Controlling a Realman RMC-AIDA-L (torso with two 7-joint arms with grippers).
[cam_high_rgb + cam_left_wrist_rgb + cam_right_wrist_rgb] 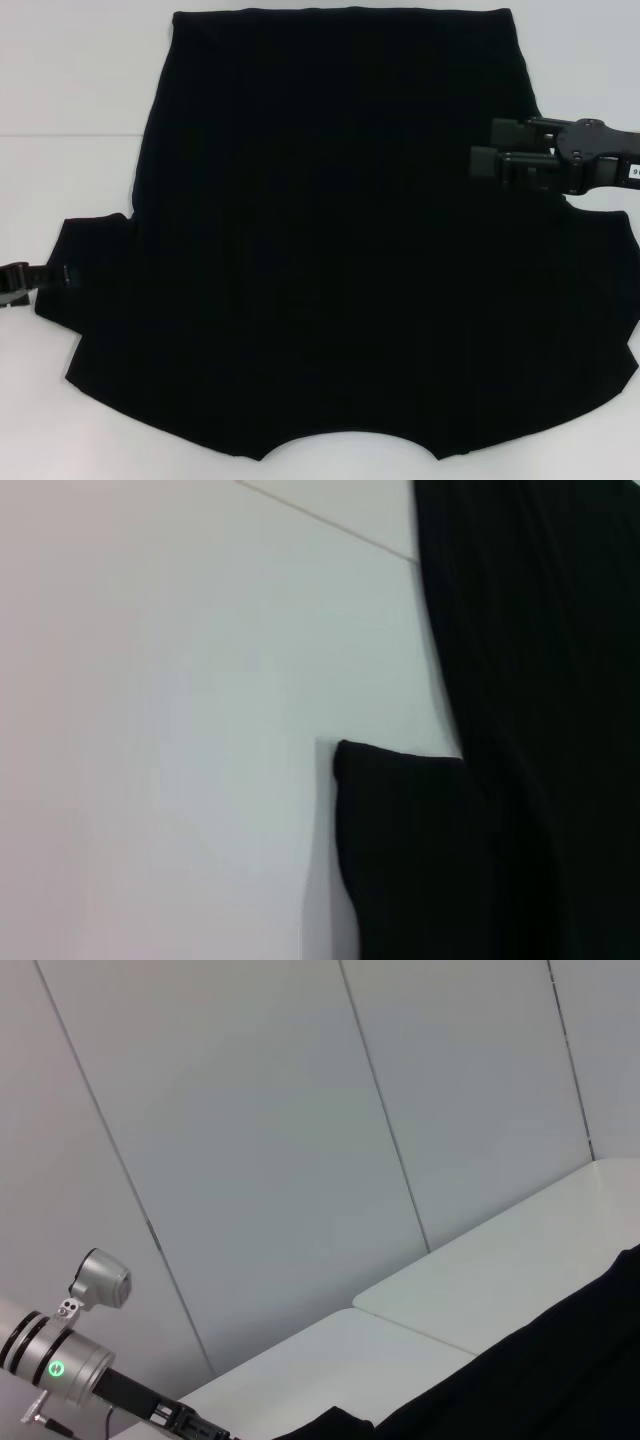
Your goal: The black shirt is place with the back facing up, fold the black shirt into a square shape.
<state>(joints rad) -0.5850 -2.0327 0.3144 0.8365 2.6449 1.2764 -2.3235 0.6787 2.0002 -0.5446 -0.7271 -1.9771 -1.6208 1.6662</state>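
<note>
The black shirt [340, 250] lies spread flat on the white worktop [70, 90], filling most of the head view; its straight hem runs along the far side and its scooped neckline sits at the near edge, so its long axis runs from near to far, collar toward the robot; no lettering shows on the upturned side.

At the far left the left gripper [14, 282] reaches in low from the view's edge, level with the worktop, its tip at the cuff of the left sleeve [85, 262]; whether it is released or clenched on the cloth cannot be told; the left wrist view shows that sleeve's squared cuff [400, 850] lying flat, with bare worktop [160, 730] running wide beside it and a seam line in the surface farther off.

Open worktop lies left of the shirt body and in a strip at the near left corner; on the right the cloth runs to the view's edge.

The right gripper [483, 147] is held above the shirt's right side, its arm reaching in level from the right, fingers [510, 130] pointing left; they look parted with nothing between them; the right wrist view shows pale wall panels [300, 1140], the shirt's edge [560, 1360] and the left arm [60, 1360] beyond.
</note>
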